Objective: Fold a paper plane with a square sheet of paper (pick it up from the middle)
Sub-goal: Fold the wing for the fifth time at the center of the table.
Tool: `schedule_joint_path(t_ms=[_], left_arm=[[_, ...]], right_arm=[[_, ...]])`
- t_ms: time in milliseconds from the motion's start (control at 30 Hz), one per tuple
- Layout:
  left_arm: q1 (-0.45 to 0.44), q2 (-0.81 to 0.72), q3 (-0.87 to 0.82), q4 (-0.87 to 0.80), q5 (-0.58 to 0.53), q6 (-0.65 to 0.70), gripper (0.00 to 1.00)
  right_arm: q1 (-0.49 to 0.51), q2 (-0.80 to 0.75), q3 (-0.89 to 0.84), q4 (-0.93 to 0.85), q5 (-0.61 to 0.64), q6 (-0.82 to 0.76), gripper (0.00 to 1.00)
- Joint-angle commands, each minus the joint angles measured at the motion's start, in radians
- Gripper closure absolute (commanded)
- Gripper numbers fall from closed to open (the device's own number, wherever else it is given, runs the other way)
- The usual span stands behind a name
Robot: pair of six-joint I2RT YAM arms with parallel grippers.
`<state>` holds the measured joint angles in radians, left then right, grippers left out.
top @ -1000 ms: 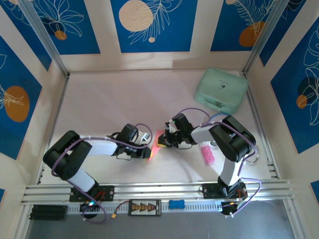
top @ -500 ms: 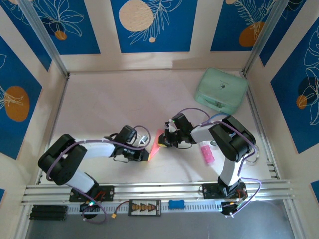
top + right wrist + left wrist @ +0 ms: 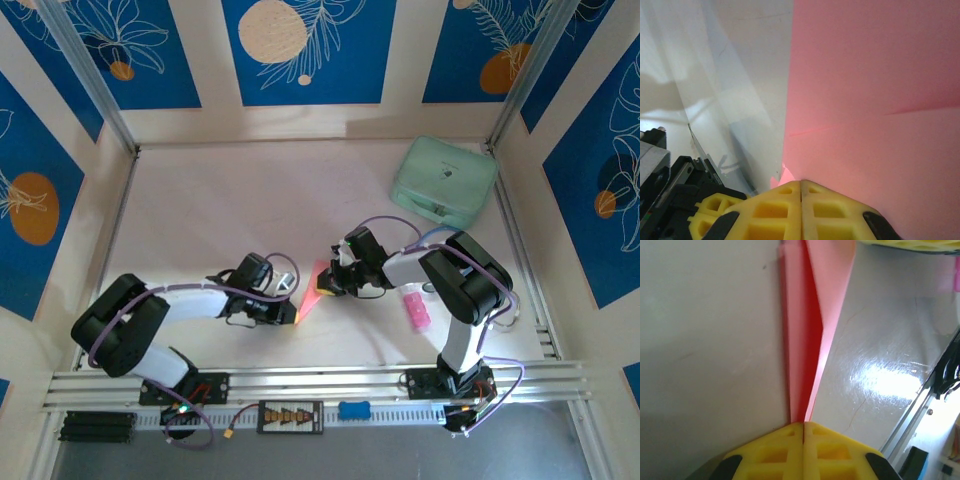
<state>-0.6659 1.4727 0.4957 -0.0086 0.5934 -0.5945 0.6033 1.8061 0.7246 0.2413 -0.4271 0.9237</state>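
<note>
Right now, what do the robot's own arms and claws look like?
Both the left arm and right arm are chunky black joints linked by white tubes, with lilac cables looping alongside. The left gripper and right gripper have bright yellow fingers with square cut-outs.

High fixed view looking steeply down, both wrist views very close, all sharing the paper plane

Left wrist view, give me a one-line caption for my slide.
Left gripper shut on the narrow tip of the salmon-pink paper plane, which stretches away over the pale table.
</note>
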Motion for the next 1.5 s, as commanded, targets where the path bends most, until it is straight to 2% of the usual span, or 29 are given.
schedule_joint_path(t_ms=[0,267,333,367,433,633,800,1067,1200,1300,1467], left_arm=[[-0.004,-0.002,-0.033,-0.096,0.011,-0.009,1.00],[-0.005,-0.002,-0.033,-0.106,0.009,-0.017,1.00],[-0.006,-0.002,-0.033,-0.111,0.005,-0.017,0.94],[-0.007,-0.003,-0.034,-0.115,0.002,-0.019,0.93],[-0.008,-0.003,-0.035,-0.113,0.007,-0.019,1.00],[-0.013,-0.018,-0.040,-0.108,0.007,-0.022,1.00],[-0.013,-0.092,-0.031,-0.135,-0.029,-0.026,0.91],[-0.012,-0.250,0.031,-0.149,-0.103,-0.041,0.91],[-0.011,-0.179,0.079,-0.028,-0.040,-0.064,0.91],[-0.013,-0.051,0.153,0.029,0.017,-0.072,0.92],[-0.016,0.094,0.232,0.088,0.031,-0.073,0.93]], right_arm=[[-0.025,0.047,-0.002,-0.081,0.083,-0.022,0.91],[-0.026,0.048,0.002,-0.082,0.082,-0.022,0.91],[-0.025,0.048,0.002,-0.083,0.083,-0.022,0.91],[-0.026,0.049,0.003,-0.083,0.083,-0.021,0.91],[-0.026,0.049,0.002,-0.083,0.083,-0.020,0.91],[-0.026,0.048,0.002,-0.083,0.083,-0.021,0.91],[-0.026,0.048,0.004,-0.083,0.081,-0.022,0.91],[-0.027,0.045,0.003,-0.085,0.079,-0.022,0.91],[-0.025,0.046,0.002,-0.082,0.079,-0.021,0.91],[-0.024,0.047,0.007,-0.085,0.075,-0.020,0.91],[-0.024,0.040,0.010,-0.089,0.075,-0.018,0.91]])
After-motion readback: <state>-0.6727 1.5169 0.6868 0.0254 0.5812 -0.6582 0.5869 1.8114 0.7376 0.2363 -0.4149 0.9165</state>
